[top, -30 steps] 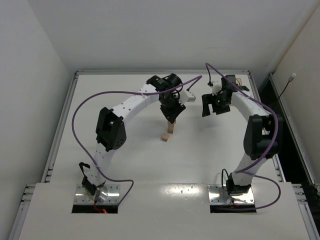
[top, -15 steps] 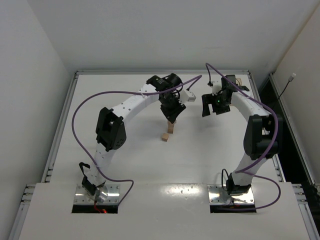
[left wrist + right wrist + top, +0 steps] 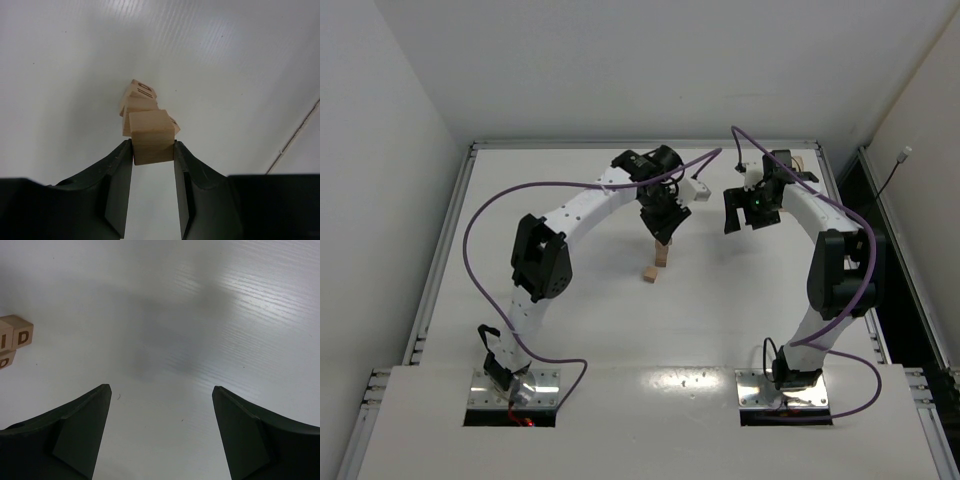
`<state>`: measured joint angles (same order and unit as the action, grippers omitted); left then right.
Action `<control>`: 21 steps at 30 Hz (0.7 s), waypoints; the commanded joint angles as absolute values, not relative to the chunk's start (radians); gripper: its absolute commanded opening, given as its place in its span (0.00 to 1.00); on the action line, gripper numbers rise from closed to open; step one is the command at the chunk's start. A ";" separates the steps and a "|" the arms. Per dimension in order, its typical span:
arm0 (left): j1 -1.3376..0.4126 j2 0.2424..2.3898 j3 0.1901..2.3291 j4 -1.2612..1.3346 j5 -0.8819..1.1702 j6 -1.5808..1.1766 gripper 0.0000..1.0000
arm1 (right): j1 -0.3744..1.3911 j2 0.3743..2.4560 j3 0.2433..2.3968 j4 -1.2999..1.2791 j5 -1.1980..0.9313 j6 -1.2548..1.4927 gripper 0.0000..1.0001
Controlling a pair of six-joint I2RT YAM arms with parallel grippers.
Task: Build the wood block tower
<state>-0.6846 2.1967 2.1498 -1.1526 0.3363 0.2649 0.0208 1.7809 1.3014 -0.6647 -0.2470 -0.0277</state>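
Note:
My left gripper [image 3: 153, 150] is shut on a plain tan wood block [image 3: 152, 136], gripped by its two sides. Directly under it stand stacked lettered wood blocks, the tower [image 3: 138, 100]. Whether the held block touches them I cannot tell. From above, the left gripper [image 3: 663, 238] hangs over the tower [image 3: 662, 256], and one loose wood block [image 3: 649, 274] lies on the table just near-left of it. My right gripper [image 3: 740, 216] hovers to the tower's right, open and empty. In its own view the right gripper [image 3: 160, 395] faces bare table, with lettered blocks [image 3: 17, 335] at the left edge.
The white table [image 3: 570, 320] has raised rails along its left, far and right edges. A tan object [image 3: 801, 161] sits at the far right corner, partly hidden behind the right arm. Purple cables loop over both arms.

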 commanded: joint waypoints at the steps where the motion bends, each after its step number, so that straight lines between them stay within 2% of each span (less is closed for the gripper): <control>1: -0.669 2.212 2.192 -1.131 0.351 0.256 0.00 | 0.014 1.766 1.305 -0.653 -0.267 -0.041 0.80; 21: -0.660 2.212 2.174 -1.121 0.351 0.247 0.00 | 0.014 1.775 1.305 -0.653 -0.267 -0.041 0.80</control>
